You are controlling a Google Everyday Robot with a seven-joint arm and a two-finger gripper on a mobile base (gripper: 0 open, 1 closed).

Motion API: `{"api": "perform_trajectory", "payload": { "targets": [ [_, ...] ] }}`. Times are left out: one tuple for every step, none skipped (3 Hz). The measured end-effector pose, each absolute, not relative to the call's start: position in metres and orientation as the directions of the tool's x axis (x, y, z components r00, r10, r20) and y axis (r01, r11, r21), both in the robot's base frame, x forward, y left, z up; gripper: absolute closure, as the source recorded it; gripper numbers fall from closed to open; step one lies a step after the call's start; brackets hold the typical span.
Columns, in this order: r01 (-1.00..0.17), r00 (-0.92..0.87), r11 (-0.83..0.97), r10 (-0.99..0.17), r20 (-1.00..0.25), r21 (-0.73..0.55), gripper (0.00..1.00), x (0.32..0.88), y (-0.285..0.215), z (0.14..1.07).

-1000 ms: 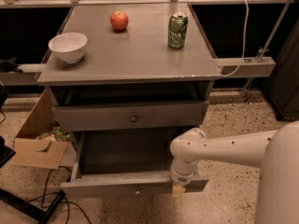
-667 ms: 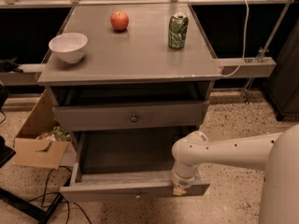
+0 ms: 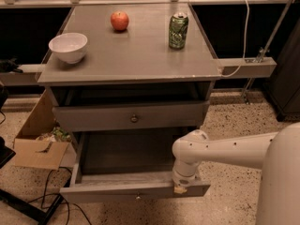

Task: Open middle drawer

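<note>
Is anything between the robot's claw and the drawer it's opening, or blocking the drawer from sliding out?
Nothing visible. The gripper sits right at the front edge of the middle drawer, which stands well out. The cardboard box lies off to its side, not in front.

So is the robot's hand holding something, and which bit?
Cannot tell for sure. The gripper sits on the front edge of the pulled-out middle drawer, right of its knob.
</note>
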State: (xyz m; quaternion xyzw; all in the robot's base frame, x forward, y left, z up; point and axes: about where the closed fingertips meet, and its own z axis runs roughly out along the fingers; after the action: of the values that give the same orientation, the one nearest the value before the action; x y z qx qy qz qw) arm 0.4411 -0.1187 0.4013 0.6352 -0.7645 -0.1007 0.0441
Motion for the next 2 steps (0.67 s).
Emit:
{"api": "perform_trajectory", "payload": {
  "targets": [
    [-0.962, -0.189, 0.173, -0.98, -0.061, 0.21, 1.0, 0.444, -0.119, 0.402],
    [-0.957, -0.21, 0.19, -0.975, -0.07, 0.221, 1.0, 0.432, -0.118, 0.4]
  ]
}}
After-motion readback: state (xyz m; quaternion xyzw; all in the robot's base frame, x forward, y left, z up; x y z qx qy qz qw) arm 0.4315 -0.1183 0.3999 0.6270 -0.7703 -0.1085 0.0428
